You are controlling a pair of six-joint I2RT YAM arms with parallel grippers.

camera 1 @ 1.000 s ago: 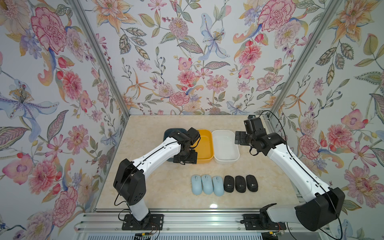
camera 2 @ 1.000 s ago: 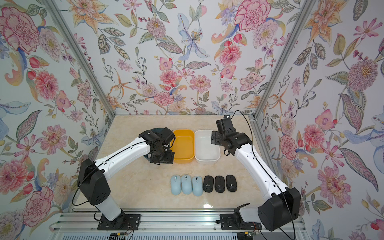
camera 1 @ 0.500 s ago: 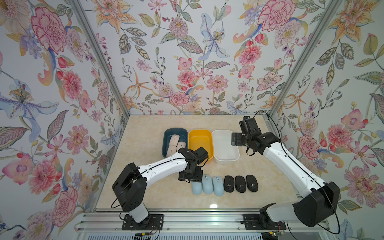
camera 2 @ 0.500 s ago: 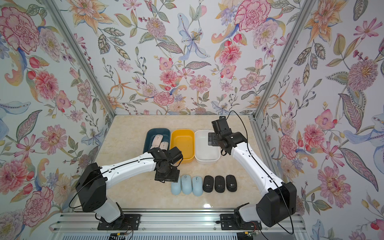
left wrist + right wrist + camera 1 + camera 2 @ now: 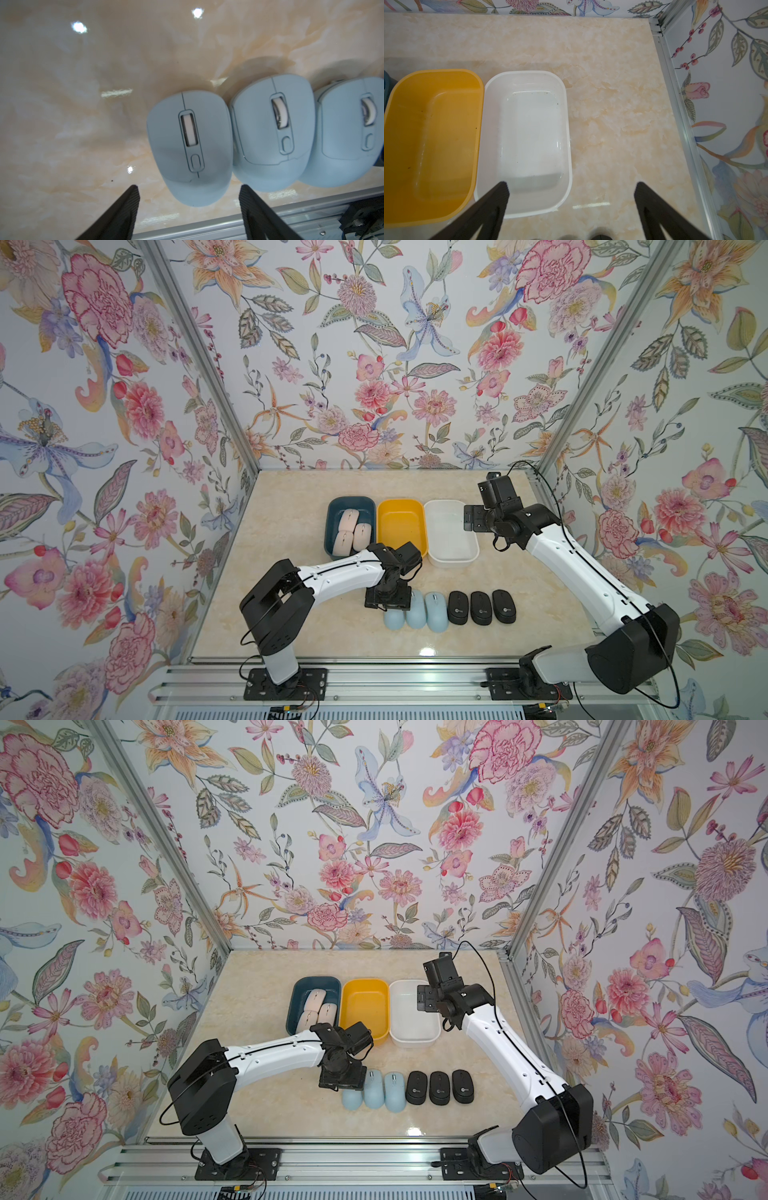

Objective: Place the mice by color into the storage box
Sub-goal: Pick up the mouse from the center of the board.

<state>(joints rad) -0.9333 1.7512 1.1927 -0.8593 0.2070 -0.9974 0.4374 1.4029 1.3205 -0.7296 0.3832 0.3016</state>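
The left gripper (image 5: 188, 187) hangs with its jaws spread and nothing pinched. One finger stands on each side of the rounded palm end of the leftmost blue mouse (image 5: 189, 145), which lies flat on the table (image 5: 72, 114) at the end of a row. It looks like a light, rigid plastic shell, smooth and domed, so it should lift easily but could slip out of a pinch taken too near the tail. The flanks across its short axis, nearer the middle, seem the better hold. The next blue mouse (image 5: 272, 133) touches it on one side, leaving that finger little room. Its long axis runs across the row: wheel end toward the yellow bin (image 5: 401, 502), palm end toward the front rail (image 5: 311, 207). The right gripper (image 5: 571, 185), spread and empty, hovers by the white bin (image 5: 525, 72).
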